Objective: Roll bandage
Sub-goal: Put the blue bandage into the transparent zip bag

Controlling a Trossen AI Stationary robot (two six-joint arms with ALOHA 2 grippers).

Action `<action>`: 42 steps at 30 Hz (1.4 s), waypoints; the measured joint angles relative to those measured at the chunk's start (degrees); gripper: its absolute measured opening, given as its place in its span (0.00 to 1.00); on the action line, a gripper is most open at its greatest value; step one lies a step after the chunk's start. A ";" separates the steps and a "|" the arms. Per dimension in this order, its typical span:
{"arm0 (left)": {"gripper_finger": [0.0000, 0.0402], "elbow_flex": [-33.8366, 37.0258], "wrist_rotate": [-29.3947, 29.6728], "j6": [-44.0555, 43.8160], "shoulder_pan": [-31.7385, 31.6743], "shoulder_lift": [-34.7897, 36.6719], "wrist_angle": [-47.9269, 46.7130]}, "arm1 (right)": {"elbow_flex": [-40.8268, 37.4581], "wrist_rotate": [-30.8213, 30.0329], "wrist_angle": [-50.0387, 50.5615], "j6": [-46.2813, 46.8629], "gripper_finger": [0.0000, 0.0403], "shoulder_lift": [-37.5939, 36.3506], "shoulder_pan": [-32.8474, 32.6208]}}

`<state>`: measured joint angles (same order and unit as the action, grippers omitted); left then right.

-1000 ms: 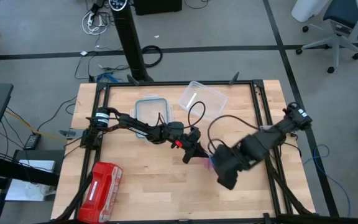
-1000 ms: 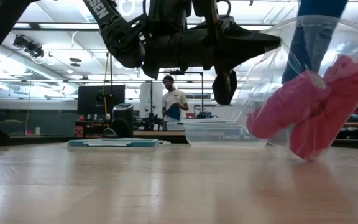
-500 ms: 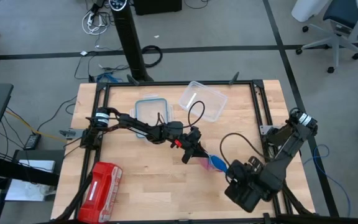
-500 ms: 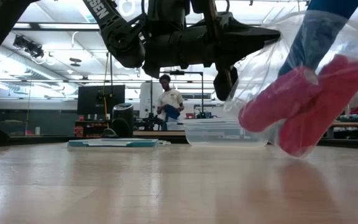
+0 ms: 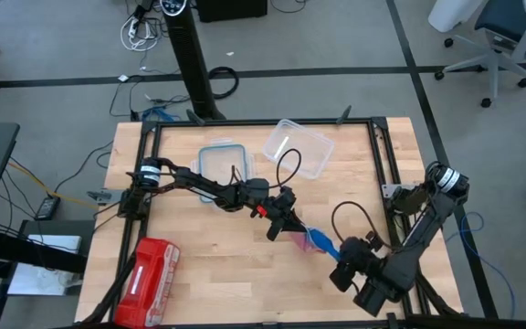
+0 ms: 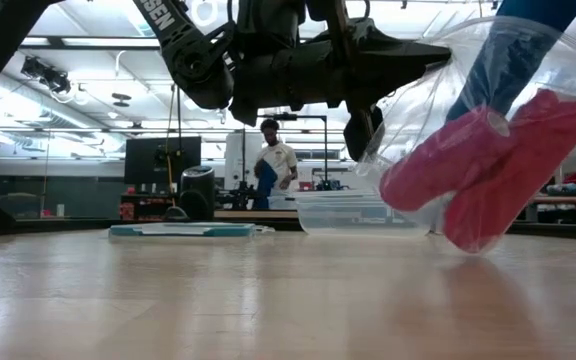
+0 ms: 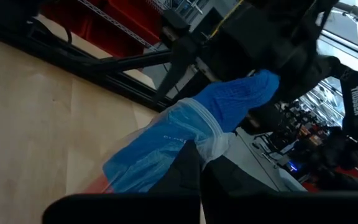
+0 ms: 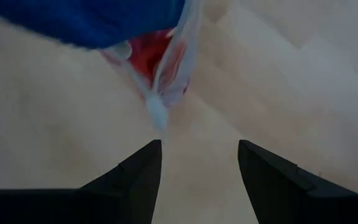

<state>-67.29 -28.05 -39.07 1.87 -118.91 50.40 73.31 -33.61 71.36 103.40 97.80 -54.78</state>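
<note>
A clear plastic bag (image 6: 438,150) holds two red-pink rolls (image 6: 488,170), and the blue bandage (image 6: 513,50) sticks up out of its mouth. In the high view the bandage (image 5: 320,243) lies right of the table's middle. My left gripper (image 5: 283,227) reaches in level from the left and is shut on the bag. My right gripper (image 5: 343,270) is open at the near right, tilted down toward the bag. Its fingertips (image 8: 199,147) stop short of the bag's corner (image 8: 159,112). Whether the bag's bottom (image 6: 468,248) touches the table, I cannot tell. My left gripper pinches the clear bag's rim (image 7: 209,142) at its mouth, beside the blue bandage, between its two fingers. The fingers come level from the table's left. The bag hangs tilted below and beyond them, rolls at its low end, bandage poking out of the top.
A clear tub (image 5: 222,157) and its lid (image 5: 298,146) sit at the far middle. A red zip pouch (image 5: 149,270) lies at the near left corner. Bare wood stretches between pouch and bag. A person (image 6: 271,165) stands in the room beyond.
My right gripper has drawn back from over the bag toward the table's near right and sunk lower, tipping down and rolling; it stays open. The blue bandage now shows in the high view. The bag has swung slightly leftward in the low view.
</note>
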 joint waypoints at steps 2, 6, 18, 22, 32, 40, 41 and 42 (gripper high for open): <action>0.00 0.00 0.00 0.00 0.00 0.00 0.07 | -1.32 -1.62 -1.13 0.01 0.52 0.00 0.00; 0.00 0.00 -0.02 0.04 0.00 0.00 0.36 | -2.94 -5.71 -1.48 1.61 0.52 -0.02 0.00; 0.00 0.02 -0.15 0.92 0.00 0.00 0.43 | -5.39 -9.66 -4.82 7.47 0.52 -0.02 -1.29; 0.00 0.02 -0.15 0.92 0.00 0.00 0.45 | -5.39 -14.23 -8.40 6.04 0.52 -0.02 -1.87; 0.00 0.02 -0.15 0.46 0.00 0.00 1.27 | -5.39 -14.84 -10.81 -1.80 0.37 0.80 0.26; 0.00 0.02 -0.59 -0.18 0.00 0.00 2.22 | -5.39 -14.53 -12.87 -6.17 0.07 1.55 0.87; 0.00 0.02 -1.11 -0.23 0.00 0.00 2.44 | -5.39 -14.21 -12.83 -5.98 0.05 1.54 0.49; 0.00 0.04 -1.35 -0.41 0.00 0.00 2.44 | -5.35 -13.89 -12.81 -5.77 0.04 1.42 0.16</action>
<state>-67.24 -29.41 -39.48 1.87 -118.91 52.84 67.97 -47.51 58.55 97.63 99.22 -54.63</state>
